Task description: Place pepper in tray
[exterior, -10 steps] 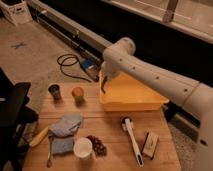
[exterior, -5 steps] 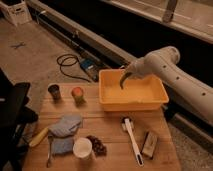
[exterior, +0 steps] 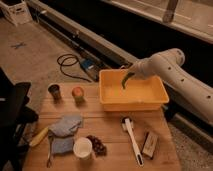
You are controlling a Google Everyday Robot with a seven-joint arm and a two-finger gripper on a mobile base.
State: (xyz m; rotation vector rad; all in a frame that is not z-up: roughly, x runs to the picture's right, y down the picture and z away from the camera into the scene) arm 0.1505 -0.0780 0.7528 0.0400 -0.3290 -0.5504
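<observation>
Above the tray (exterior: 159,104), over its back left part, hangs the pincer (exterior: 131,75), at the end of a white arm (exterior: 167,67) that reaches in from the right. A pepper (exterior: 126,79) hangs downward from the pincer, which is clenched on its upper end; the slim dark green body curves down toward the tray's floor and its tip sits within the tray's outline, though whether it touches the bottom cannot be told. The tray stands on the far right part of a wooden table (exterior: 110,125), its front wall facing the viewer. To the left of the tray, near the table's back edge, stand a dark cup (exterior: 54,91) and, just beside it, a small cup with orange contents (exterior: 77,93). Farther forward on the left lie a bluish cloth (exterior: 65,131) and a corn cob (exterior: 38,136) at the table's left edge. A white cup (exterior: 82,148) stands near the front, with grapes (exterior: 97,144) touching its right side. A white brush (exterior: 132,139) lies lengthwise right of centre, and a small box (exterior: 149,144) lies beside it. A coiled cable (exterior: 70,66) rests on the floor behind the table.
</observation>
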